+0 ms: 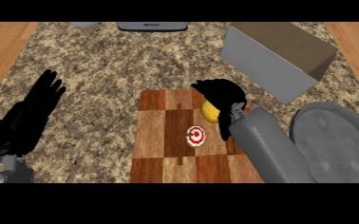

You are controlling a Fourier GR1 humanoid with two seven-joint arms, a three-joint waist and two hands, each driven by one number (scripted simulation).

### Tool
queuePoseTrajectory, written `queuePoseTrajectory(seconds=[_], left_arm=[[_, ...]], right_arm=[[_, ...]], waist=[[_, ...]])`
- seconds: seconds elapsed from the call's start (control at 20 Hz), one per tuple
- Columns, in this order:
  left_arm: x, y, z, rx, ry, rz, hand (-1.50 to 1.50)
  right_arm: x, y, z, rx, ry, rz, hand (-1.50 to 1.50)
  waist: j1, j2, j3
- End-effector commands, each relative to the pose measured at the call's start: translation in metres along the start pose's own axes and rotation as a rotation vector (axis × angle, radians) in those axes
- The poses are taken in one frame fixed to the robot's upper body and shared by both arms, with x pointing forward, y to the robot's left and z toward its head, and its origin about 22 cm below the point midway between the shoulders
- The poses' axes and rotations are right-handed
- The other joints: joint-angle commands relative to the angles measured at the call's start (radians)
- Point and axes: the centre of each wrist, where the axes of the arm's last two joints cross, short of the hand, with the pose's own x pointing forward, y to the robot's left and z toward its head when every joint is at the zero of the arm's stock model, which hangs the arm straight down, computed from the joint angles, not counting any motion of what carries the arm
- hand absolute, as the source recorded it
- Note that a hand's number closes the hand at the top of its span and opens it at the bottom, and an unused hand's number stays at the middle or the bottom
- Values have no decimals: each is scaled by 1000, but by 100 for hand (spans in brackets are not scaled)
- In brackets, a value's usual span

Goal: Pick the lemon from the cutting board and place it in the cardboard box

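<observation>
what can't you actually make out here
Head view:
lemon: partly hidden by the open right hand over it; a good part of the yellow shows.
plate: left part behind the right forearm, right side cut by the picture's edge.
grey thing at the top: cut off, cannot be named.
red and white thing on the cutting board: too small to name.

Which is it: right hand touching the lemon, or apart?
Touching. Head view: the right hand is open over the lemon on the cutting board, covering the lemon's top and right side, with no gap showing.
</observation>
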Motion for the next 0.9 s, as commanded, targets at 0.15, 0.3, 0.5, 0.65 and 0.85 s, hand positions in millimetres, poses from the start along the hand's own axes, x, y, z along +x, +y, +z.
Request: queuePoseTrajectory(seconds=[0.15,0.3,0.5,0.65,0.85], left_arm=[[8,1,20,17,14,14,0],[1,-5,3,0,8,2,0],[11,6,-1,13,-2,10,0],[8,-6,8,3,-9,5,0],[1,13,11,-5,-6,-3,0]], right_arm=[[-16,-4,-5,-1,11,-1,-150],[-7,27,-16,-22,-1,-26,150],[-4,21,-13,-84,-96,29,150],[-7,13,-22,-80,-99,26,150],[8,11,-21,-89,-30,-11,150]], waist=[[1,-1,0],[-1,0,0],[-1,0,0],[3,0,0],[2,-1,0]])
